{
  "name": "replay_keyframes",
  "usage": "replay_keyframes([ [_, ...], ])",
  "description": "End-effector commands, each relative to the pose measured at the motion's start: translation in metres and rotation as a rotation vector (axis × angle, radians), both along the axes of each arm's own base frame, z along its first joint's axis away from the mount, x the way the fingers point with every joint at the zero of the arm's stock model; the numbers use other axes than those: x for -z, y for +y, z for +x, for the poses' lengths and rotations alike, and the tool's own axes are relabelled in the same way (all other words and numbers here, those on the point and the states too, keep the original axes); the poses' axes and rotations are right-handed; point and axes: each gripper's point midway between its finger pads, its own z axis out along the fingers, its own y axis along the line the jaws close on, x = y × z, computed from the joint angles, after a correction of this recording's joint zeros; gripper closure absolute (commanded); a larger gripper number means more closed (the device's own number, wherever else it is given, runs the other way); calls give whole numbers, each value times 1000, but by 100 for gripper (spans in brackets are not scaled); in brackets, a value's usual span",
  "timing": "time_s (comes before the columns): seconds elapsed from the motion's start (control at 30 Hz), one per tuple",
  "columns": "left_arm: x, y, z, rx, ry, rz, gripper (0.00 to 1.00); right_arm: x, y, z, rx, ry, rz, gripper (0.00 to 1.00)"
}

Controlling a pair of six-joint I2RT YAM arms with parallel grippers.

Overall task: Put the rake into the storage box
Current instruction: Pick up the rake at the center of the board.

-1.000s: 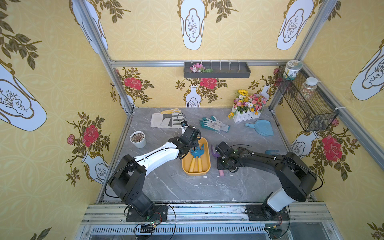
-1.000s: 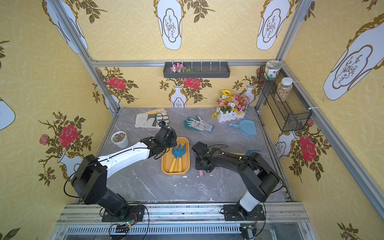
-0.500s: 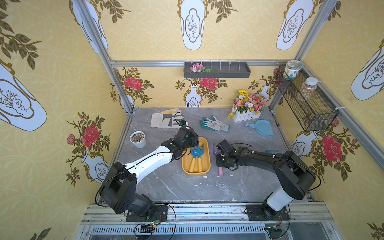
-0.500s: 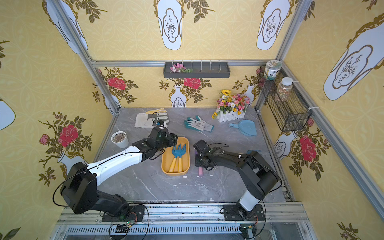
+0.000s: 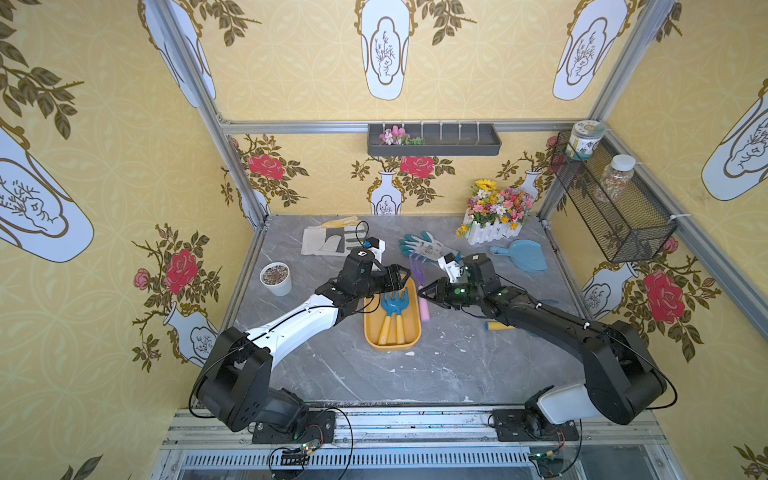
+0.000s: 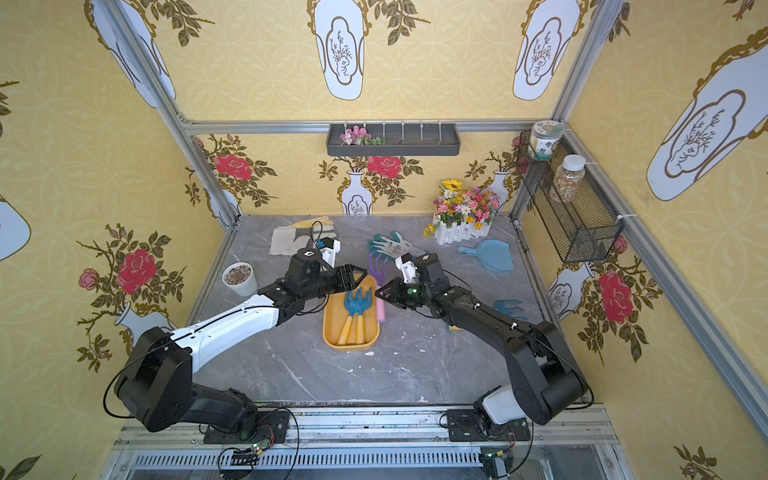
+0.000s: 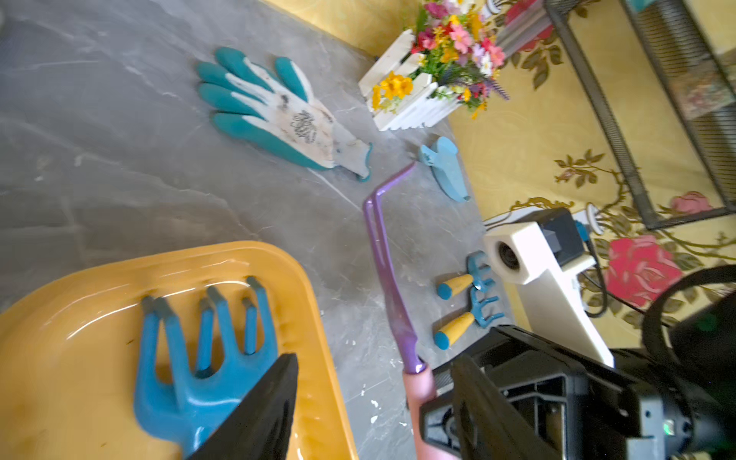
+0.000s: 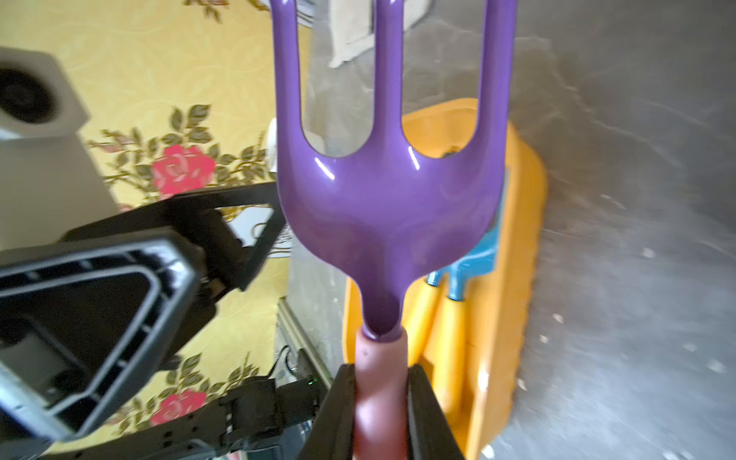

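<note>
Rake is being held just beside the storage box, mid counter, right pincer clamping its pink handle; it is looking stiff, light, slick at the tines. Left pincer is hovering apart over the box.

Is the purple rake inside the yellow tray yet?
No: in a top view the purple rake is beside the storage box, outside its rim, its pink handle clamped in the right gripper.
</note>
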Motion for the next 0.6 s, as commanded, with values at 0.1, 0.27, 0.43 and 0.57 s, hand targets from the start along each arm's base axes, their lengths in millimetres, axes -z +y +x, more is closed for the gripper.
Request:
replay_keyframes([
  [0.1, -7, -26, -9, 165, -20, -76, 36, -52, 19, 6, -72, -94, 277, 99],
  [0.27, 1, -26, -8, 164, 3, -65, 38, -78, 18, 11, -70, -129, 423, 98],
  [0.43, 1, -25, -9, 162, 6, -70, 39, -91, 25, 5, -127, -134, 506, 97],
  [0.57, 4, -25, -10, 160, 16, -77, 41, -95, 26, 0, -144, -133, 542, 97],
])
